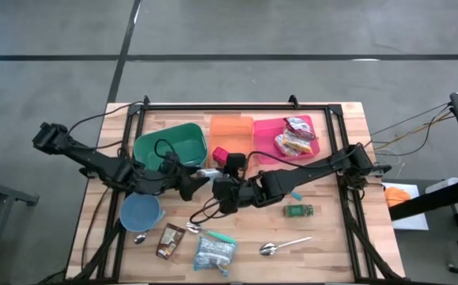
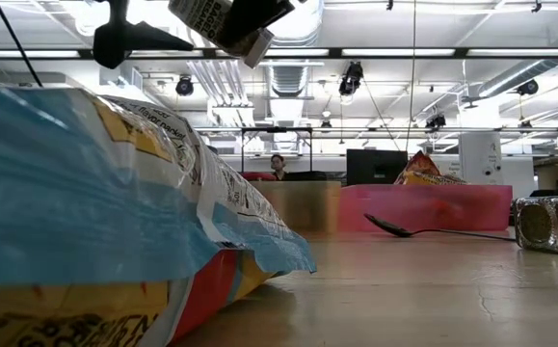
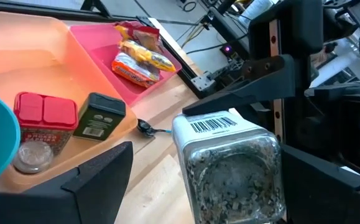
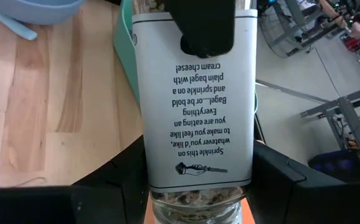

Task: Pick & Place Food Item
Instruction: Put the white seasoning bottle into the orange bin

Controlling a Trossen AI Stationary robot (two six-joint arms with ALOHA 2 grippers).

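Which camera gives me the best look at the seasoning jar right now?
Left wrist view: the seasoning jar shows contents and barcode. Right wrist view shows mostly its label; low view only part of it; high view barely, between the grippers.

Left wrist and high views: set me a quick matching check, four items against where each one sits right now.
Items:
1. snack packets
2. red-lidded jar
3. seasoning jar
4. blue cup

Places:
A. orange bin
B. table top
C. right gripper
D. pink bin

Pairs: 1-D, 2-A, 3-C, 4-B. The left gripper is open beside the seasoning jar.
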